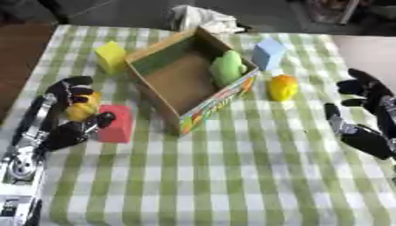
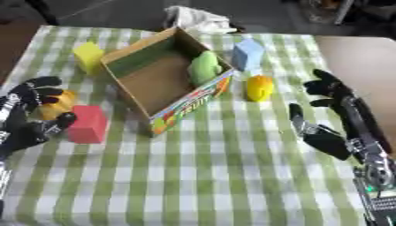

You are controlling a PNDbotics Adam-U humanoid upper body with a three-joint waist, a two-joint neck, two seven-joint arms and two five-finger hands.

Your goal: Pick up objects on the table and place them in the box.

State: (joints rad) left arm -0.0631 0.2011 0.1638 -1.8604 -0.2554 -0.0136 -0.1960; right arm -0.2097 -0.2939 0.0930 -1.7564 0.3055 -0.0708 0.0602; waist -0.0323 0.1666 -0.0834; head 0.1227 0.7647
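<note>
An open cardboard box (image 1: pixel 165 58) stands askew at the table's middle, with a green object (image 1: pixel 227 67) inside against its right wall. My left hand (image 1: pixel 71 115) is on the left, its fingers open above a yellow-orange object (image 1: pixel 82 107). A red block (image 1: pixel 117 123) lies right beside that hand, below the thumb. A yellow block (image 1: pixel 111 56) stands left of the box, a light blue block (image 1: pixel 268 53) right of it. A yellow-orange rounded object (image 1: pixel 283 87) lies near the box's right corner. My right hand (image 2: pixel 329 114) hovers open at the right, apart from everything.
The table carries a green-and-white checked cloth (image 1: pixel 232 176). A crumpled white cloth (image 1: pixel 199 18) lies at the far edge behind the box. The table's left edge runs close to my left arm.
</note>
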